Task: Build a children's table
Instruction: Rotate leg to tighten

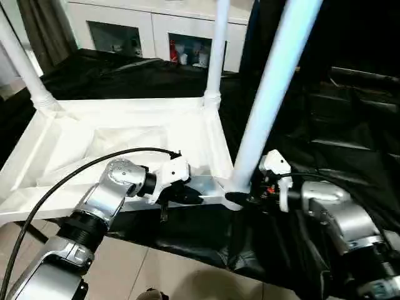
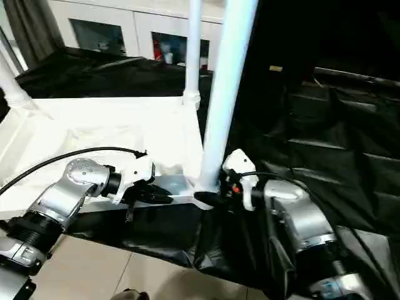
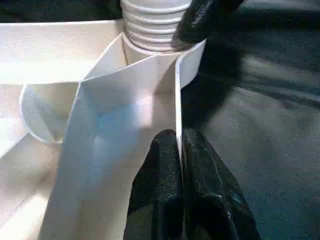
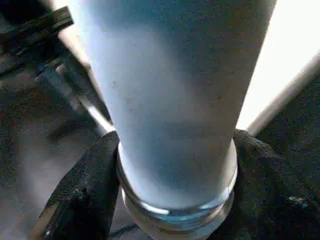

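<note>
Left wrist view: left claw (image 3: 180, 150) pinches tabletop rim (image 3: 176, 100); right claw (image 4: 175, 200) hugs leg (image 4: 170, 100).

No readable text, label or number appears anywhere.

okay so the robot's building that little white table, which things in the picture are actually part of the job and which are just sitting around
Part of the job:
- table top, upside down, its rim pinched by the left gripper
- near leg, with the right gripper around its base
- two far legs, standing in their corners

Just sitting around:
- black cloth
- white cabinet with glass doors
- grey curtain
</note>
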